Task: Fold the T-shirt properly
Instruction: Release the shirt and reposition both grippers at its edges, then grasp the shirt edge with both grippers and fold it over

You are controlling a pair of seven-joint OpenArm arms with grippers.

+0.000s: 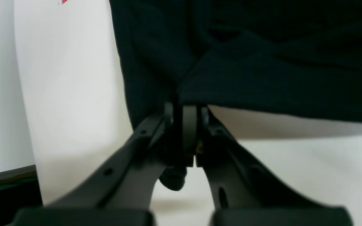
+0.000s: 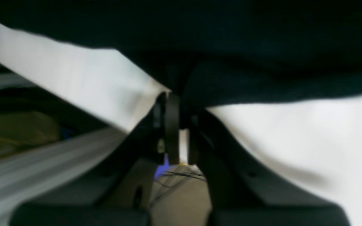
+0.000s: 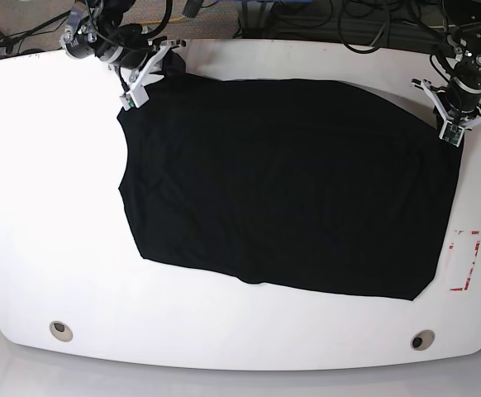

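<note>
The black T-shirt is spread out, its far edge held up off the white table, with no print showing. In the base view my left gripper sits at the shirt's far right corner. The left wrist view shows that gripper shut on a pinch of the black T-shirt edge. My right gripper is at the shirt's far left corner. Seen in the right wrist view, this gripper is shut on a fold of the T-shirt hem near the table's edge.
Red markings are on the table right of the shirt. Two round holes sit near the front edge. Cables lie beyond the far edge. The table's edge runs close under the right gripper.
</note>
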